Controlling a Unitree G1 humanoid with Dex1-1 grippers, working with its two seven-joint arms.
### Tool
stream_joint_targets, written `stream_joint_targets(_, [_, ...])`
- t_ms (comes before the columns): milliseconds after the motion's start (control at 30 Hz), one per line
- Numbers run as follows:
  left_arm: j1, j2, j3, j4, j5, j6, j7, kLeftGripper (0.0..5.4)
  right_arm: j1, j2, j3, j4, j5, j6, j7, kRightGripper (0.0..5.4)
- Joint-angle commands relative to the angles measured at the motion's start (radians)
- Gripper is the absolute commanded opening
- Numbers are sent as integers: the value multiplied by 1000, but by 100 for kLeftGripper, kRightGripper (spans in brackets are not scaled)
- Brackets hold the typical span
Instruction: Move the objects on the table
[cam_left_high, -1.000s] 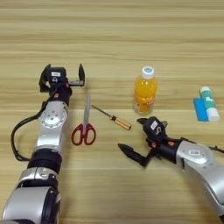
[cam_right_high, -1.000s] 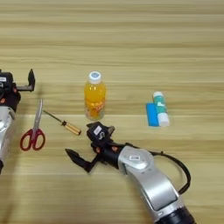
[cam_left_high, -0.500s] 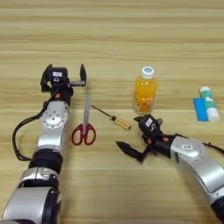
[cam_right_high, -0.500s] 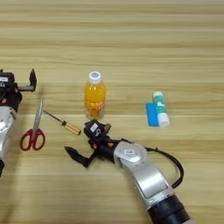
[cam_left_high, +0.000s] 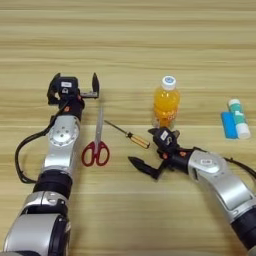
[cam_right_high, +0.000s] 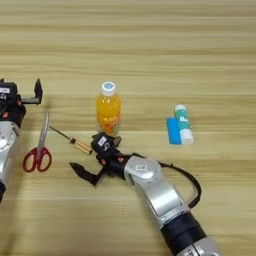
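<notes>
1. While reaching across the table (cam_left_high: 125, 55), right gripper (cam_left_high: 152, 152) spread wide, empty, just right of screwdriver (cam_left_high: 127, 134) handle.
2. Left gripper (cam_left_high: 72, 82) spread, at scissors (cam_left_high: 97, 140) tips.
3. Bottle (cam_left_high: 166, 102) upright behind right gripper.
4. Glue stick (cam_left_high: 238, 118) touching block (cam_left_high: 228, 125), far right.

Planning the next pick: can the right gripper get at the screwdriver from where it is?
Probably yes. The right gripper sits open just beside the screwdriver handle end, with bare table between them; the bottle stands behind, out of the way.
</notes>
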Motion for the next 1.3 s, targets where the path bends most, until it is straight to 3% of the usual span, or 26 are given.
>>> stream_joint_targets(33, [0,-4,-2,-13,11,4,6,537,13,3,23,57,-27,19,12,540])
stream_joint_targets(500, [0,-4,-1,-15,10,5,6,540,0,15,29,125,-47,-16,18,399])
stream_joint_targets(1300, [7,-4,-1,-29,7,5,2,540,7,18,23,113,-46,-17,16,154])
